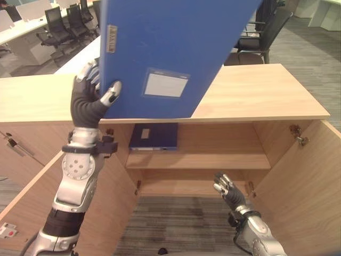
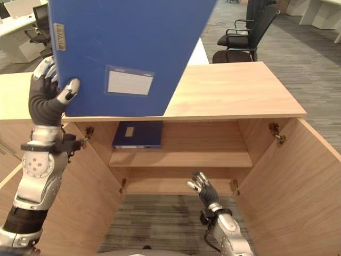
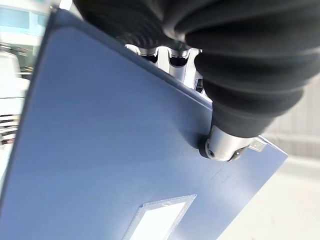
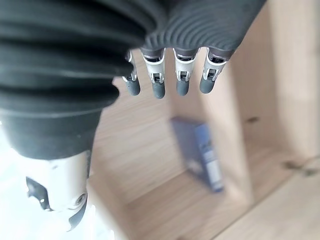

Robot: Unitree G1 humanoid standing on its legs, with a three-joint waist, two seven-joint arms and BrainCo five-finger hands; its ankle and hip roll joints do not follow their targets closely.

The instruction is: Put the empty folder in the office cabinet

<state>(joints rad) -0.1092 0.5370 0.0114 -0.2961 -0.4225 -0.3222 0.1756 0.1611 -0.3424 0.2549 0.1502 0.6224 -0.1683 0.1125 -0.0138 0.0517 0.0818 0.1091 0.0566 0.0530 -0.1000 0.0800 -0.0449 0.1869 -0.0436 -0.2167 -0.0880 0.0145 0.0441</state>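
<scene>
The wooden cabinet point(image 1: 287, 101) stands with both doors swung wide, its shelf point(image 1: 213, 160) bare to the right of a second blue folder point(image 1: 153, 136) lying flat at the shelf's left end. Above the cabinet's top edge, the blue folder point(image 1: 170, 48) is held upright and slightly tilted, its lower edge just over the front lip. The left hand point(image 1: 88, 101) clamps its left edge, thumb on the front face and fingers curled behind. The right hand point(image 1: 228, 191) hangs low before the opening, fingers relaxed and straight, holding nothing.
</scene>
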